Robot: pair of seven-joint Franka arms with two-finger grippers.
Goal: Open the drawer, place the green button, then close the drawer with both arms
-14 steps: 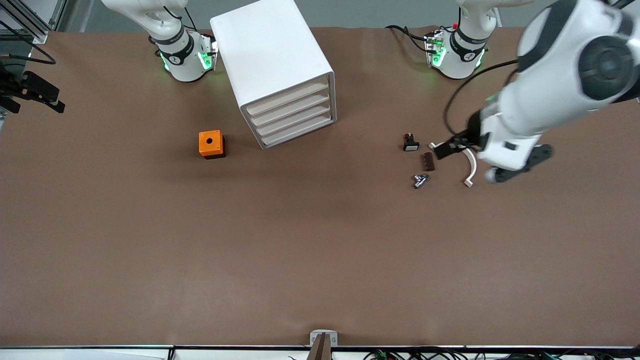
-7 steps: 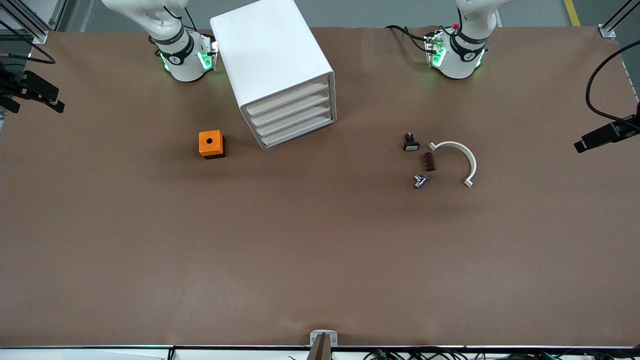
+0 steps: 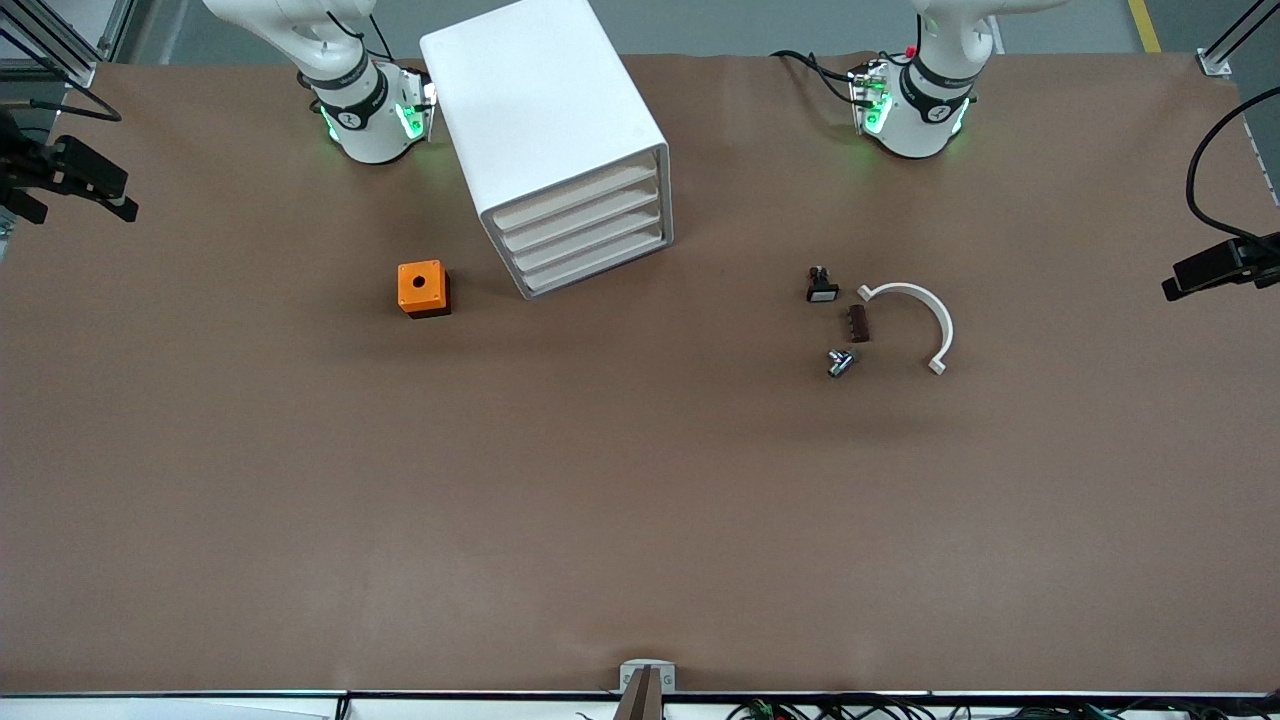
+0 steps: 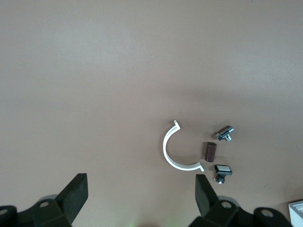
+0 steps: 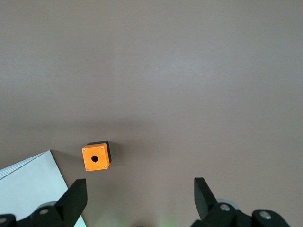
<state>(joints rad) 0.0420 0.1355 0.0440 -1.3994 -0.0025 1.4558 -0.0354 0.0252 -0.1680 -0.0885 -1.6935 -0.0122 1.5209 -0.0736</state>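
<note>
The white cabinet (image 3: 545,120) stands between the arm bases, all its drawers pushed in; the drawer (image 3: 597,262) is the lowest slat. The button (image 3: 840,362) is a tiny shiny-grey and dark part lying among small parts toward the left arm's end; it is also in the left wrist view (image 4: 225,134). My left gripper (image 4: 140,196) hangs high over the table beside those parts, open and empty. My right gripper (image 5: 139,198) hangs high over the table near the orange box (image 5: 96,157), open and empty. In the front view only black ends of the hands (image 3: 1215,265) (image 3: 75,175) show.
An orange box with a hole (image 3: 423,288) sits beside the cabinet toward the right arm's end. Near the button lie a small black part with a white face (image 3: 822,287), a brown piece (image 3: 858,323) and a white half ring (image 3: 925,315).
The left arm, which hung over the small parts a second ago, has swung away to its end of the table. The right arm's black end has shifted slightly. Nothing on the table moved.
</note>
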